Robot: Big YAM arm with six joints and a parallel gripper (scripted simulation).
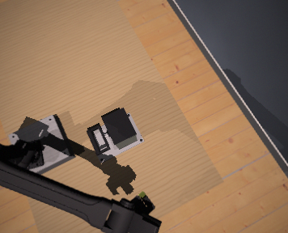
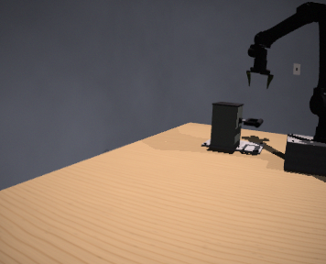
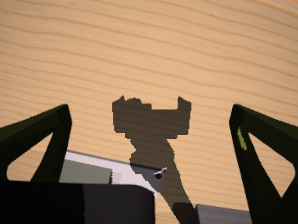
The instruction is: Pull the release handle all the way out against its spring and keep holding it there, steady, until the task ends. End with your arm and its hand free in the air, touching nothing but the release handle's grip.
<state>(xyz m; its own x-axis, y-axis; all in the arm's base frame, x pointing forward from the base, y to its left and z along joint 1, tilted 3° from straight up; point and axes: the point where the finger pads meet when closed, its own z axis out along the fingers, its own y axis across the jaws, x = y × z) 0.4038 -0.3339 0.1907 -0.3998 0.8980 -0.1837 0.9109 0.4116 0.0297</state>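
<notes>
The release fixture is a dark upright box (image 2: 226, 126) (image 1: 128, 141) on a light grey plate. Its dark handle (image 2: 253, 122) sticks out sideways from the box. From above, the handle (image 1: 98, 139) lies left of the box (image 1: 118, 127). My gripper (image 2: 259, 82) hangs high in the air above and a little beyond the handle, wide open and empty. It touches nothing. In the wrist view both fingers frame the sides, with the gripper (image 3: 149, 149) open over the table, and the box top (image 3: 80, 219) is at the lower left edge.
The arm's base (image 2: 312, 156) stands on its own grey plate (image 1: 49, 150) close beside the fixture. The gripper's shadow (image 3: 152, 119) falls on the wooden table. The table's far edge and a dark wall (image 1: 247, 61) lie beyond.
</notes>
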